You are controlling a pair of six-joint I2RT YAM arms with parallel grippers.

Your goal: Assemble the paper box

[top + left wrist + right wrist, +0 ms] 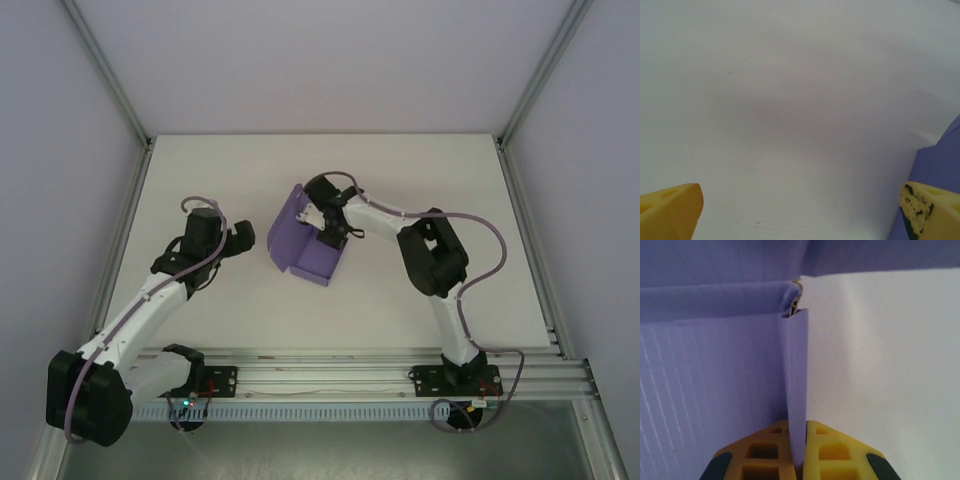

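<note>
While the right gripper [798, 445] pinches 1 upright flap [797, 380] of the purple paper box [303, 250] on the table [420, 180], the left gripper [240, 238] hangs spread just beside it. Such thin card could, I'd judge, crease or slip free if tugged unbraced.

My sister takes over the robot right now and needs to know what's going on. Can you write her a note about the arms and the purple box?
Right gripper: jaws shut on a thin upright flap of the paper box.
Left gripper: jaws open and empty, over the bare table just left of the box, not touching it.
Box: mid-table, partly folded, some walls raised, top not closed.
Left to do: probably fold in the remaining flaps and close it.
</note>
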